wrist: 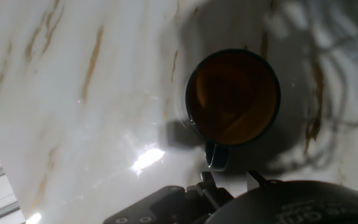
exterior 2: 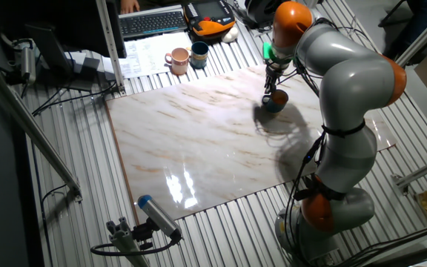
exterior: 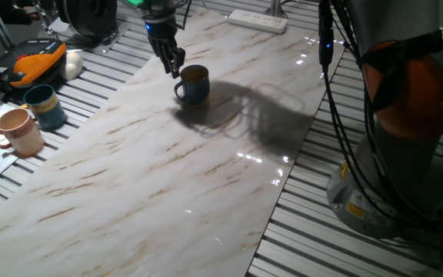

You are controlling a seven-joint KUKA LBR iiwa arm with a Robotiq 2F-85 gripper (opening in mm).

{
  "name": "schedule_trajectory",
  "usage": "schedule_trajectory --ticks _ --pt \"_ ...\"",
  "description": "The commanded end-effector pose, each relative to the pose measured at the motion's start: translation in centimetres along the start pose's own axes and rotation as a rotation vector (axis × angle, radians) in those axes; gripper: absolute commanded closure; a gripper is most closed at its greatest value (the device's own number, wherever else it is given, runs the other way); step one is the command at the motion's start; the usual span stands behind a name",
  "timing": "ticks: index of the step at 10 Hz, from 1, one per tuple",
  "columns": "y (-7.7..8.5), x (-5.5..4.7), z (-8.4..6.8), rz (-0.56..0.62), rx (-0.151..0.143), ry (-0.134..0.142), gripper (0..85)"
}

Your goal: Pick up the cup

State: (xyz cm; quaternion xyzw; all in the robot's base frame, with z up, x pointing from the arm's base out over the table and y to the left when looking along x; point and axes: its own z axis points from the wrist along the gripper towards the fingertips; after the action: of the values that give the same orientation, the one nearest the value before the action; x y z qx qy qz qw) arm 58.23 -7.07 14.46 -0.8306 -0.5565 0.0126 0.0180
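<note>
Robot lab: slatted metal bench (exterior 2: 73, 148), keyboard (exterior 2: 150, 22).

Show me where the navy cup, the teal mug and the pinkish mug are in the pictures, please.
navy cup (exterior: 194, 87), one fixed view, on its outer wall.
teal mug (exterior: 47, 108), one fixed view, on its side wall.
pinkish mug (exterior: 23, 132), one fixed view, on its side wall.
</note>
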Motion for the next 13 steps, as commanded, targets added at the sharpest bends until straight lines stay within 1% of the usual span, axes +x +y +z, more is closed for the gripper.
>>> schedule_trajectory --ticks 1,3,5,7,9,10,11,13 --pt "0.0 0.0 0.3 0.0 0.0 0.001 51.0" --pt "0.0 0.0 0.9 0.006 -0.001 0.006 51.0" --pt "0.1 -0.1 1.0 0.014 -0.001 0.01 51.0" --pt "0.1 -0.2 1.3 0.027 -0.001 0.02 51.0" --pt "0.1 -0.3 1.6 0.036 0.005 0.022 51.0" --pt "0.1 -0.4 1.7 0.047 0.007 0.028 51.0" --pt "0.0 -0.4 1.9 0.078 0.014 0.043 51.0" --pt "0.0 -0.6 2.0 0.112 0.03 0.058 51.0"
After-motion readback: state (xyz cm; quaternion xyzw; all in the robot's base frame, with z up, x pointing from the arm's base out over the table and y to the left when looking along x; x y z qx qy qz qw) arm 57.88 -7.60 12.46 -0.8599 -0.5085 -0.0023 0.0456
